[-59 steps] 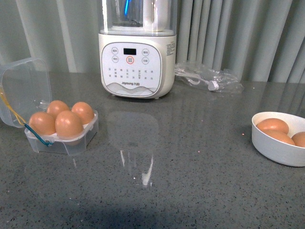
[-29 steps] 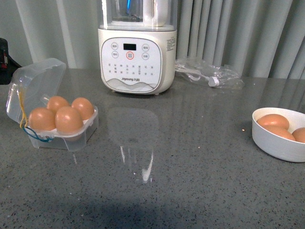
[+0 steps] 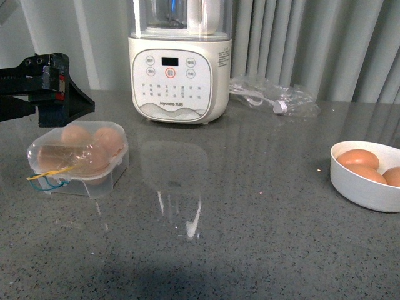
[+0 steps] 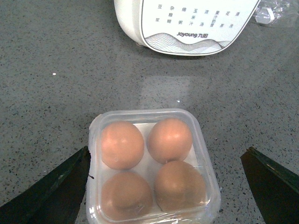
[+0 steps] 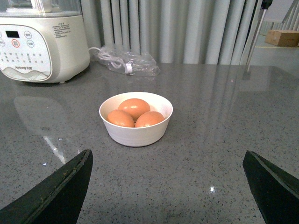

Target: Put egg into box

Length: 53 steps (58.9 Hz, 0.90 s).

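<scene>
The box is a small clear egg case at the left of the grey counter, with its lid down over several brown eggs. Its blue and yellow bands hang at its front left corner. In the left wrist view the box lies between my left gripper's open fingers, an egg showing through the lid. My left gripper hovers just behind and above the box, holding nothing. My right gripper is open over bare counter, short of the white bowl.
The white bowl at the right holds three more brown eggs. A white Joyoung blender stands at the back centre, with a clear plastic bag holding a cable to its right. Grey curtains hang behind the counter.
The box's lid has swung from upright to down over the eggs. My left gripper has come into the front view at the left, behind the box.
</scene>
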Available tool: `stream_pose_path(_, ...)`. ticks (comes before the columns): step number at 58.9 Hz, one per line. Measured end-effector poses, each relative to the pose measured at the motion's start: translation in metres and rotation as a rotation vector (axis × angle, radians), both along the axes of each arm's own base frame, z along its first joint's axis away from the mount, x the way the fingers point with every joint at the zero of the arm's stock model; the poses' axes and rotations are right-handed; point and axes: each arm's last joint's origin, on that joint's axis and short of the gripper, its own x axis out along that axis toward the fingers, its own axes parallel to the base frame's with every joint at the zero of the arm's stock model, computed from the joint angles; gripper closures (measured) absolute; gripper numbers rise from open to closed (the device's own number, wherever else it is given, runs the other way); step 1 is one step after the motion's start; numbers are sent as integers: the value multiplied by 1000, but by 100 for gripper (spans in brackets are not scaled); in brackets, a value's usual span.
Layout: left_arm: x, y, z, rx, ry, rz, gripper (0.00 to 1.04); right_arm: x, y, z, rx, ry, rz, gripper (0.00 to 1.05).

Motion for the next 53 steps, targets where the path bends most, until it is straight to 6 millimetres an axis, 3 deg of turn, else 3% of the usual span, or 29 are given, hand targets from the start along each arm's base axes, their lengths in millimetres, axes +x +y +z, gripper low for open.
stream_pose_path(10,-2,10,5,28,-15,96,7,0,0,0,0,0,0,7)
stream_pose_path(18,-17,15,29,31,-99,135,7,0,0,0,0,0,0,7)
stream_pose_path(29,-70,9,65,50,-267,117,7,0,0,0,0,0,0,7)
stream_pose_path(43,-145,13,55,114,-291,94,7,0,0,0,0,0,0,7)
stream_pose_path(53,-176,19,49,170,-322,84,7,0,0,0,0,0,0,7)
